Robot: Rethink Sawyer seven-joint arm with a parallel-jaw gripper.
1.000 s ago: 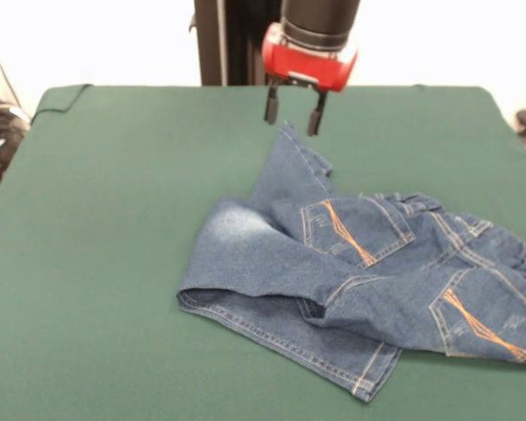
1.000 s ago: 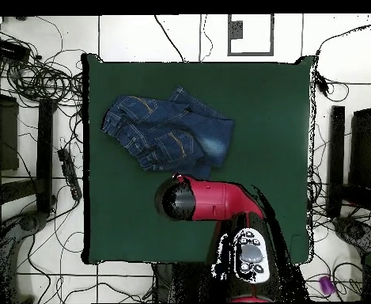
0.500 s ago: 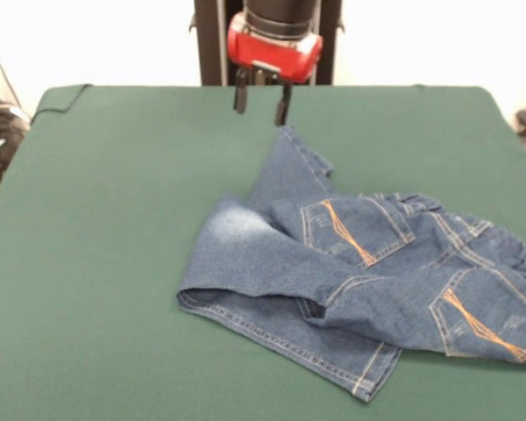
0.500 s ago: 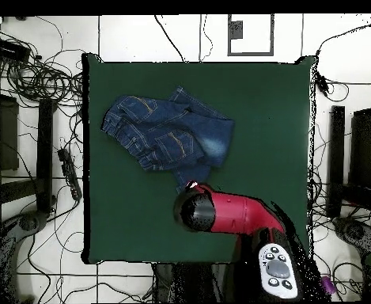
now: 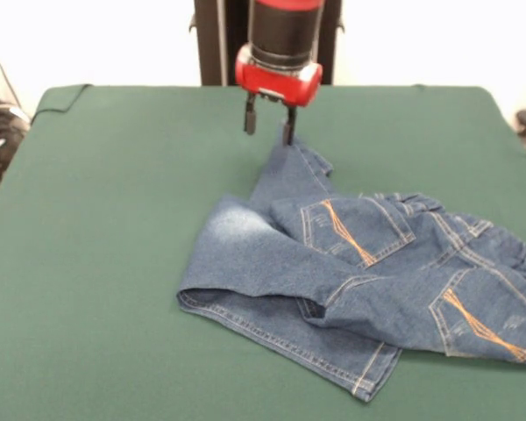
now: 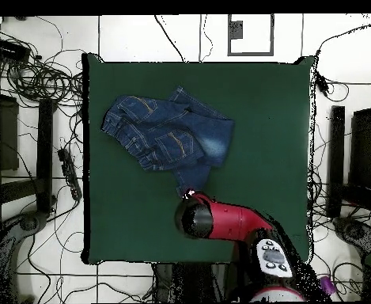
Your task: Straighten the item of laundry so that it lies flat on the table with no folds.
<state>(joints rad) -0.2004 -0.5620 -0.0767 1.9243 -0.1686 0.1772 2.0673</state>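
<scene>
Jeans (image 5: 351,272) lie crumpled and folded on the green table (image 5: 105,263), one leg stretching toward its far edge. The gripper (image 5: 268,124) hangs directly over that leg's cuff, fingers spread apart and empty.

one pair of jeans (image 5: 368,272), one table (image 5: 105,219), one gripper (image 5: 268,125)

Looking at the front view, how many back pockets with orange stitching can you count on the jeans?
2. One pocket sits near the middle of the jeans; the other pocket lies lower, by the picture's right edge. Folded denim could hide other details.
</scene>
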